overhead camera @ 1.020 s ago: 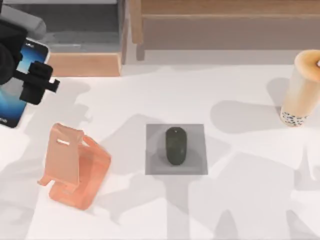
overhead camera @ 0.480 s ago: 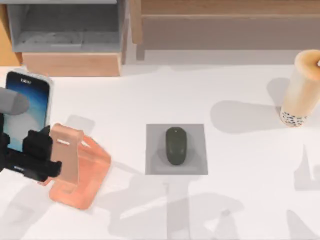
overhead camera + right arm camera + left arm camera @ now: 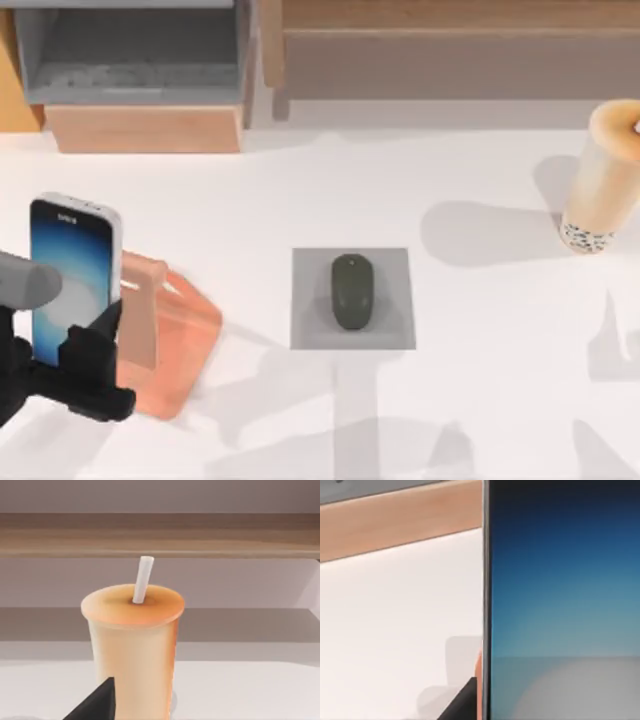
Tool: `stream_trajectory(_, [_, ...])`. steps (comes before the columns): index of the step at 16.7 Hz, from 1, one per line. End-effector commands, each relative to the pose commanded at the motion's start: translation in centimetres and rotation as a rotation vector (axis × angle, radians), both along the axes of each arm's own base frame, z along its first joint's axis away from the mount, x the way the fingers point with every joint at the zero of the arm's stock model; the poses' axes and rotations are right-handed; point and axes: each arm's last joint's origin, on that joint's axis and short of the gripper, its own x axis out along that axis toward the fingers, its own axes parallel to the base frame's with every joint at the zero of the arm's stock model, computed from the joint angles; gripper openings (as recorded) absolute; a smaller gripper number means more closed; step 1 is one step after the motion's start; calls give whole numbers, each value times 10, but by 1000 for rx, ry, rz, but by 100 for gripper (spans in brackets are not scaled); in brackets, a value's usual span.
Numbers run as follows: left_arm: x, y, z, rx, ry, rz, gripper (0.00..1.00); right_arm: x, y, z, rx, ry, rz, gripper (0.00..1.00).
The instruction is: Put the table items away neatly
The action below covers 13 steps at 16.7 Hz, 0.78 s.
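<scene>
My left gripper (image 3: 62, 365) is at the table's front left, shut on the lower end of the smartphone (image 3: 72, 272). The phone's blue screen faces me, and it hangs over the left part of the salmon-pink stand (image 3: 165, 330). In the left wrist view the phone screen (image 3: 560, 595) looms close, with a sliver of the stand (image 3: 479, 666) beside it. The dark oval mouse (image 3: 351, 290) lies on the grey square pad (image 3: 395, 325) at mid-table. The tan cup (image 3: 603, 180) stands upright at the far right. My right gripper (image 3: 95, 707) sits close in front of the cup (image 3: 135, 650) and its white straw (image 3: 144, 577).
A grey open compartment with a wooden front (image 3: 140, 75) stands at the back left. A long wooden shelf (image 3: 450, 45) runs along the back. White tabletop lies open between the pad and the cup.
My left gripper has carried the smartphone from the back left corner toward the front. It now hangs over the pink stand. The mouse and cup have not moved.
</scene>
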Motion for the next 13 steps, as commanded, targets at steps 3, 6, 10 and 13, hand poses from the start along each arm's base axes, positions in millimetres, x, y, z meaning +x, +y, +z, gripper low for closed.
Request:
stream_trajectory(3, [1,0,0,5,3,2,0,0,0,0,0,0,0,100])
stream_trajectory(6, [-3,2,11,-10,-58,-15,0,0,0,0,0,0,0,100])
stream_trajectory(10, [-15,9,38,-42,-235,-73,0,0,0,0,0,0,0,100])
stream_trajectory(13, [-10,5,38,-29,-265,-108,0,0,0,0,0,0,0,100])
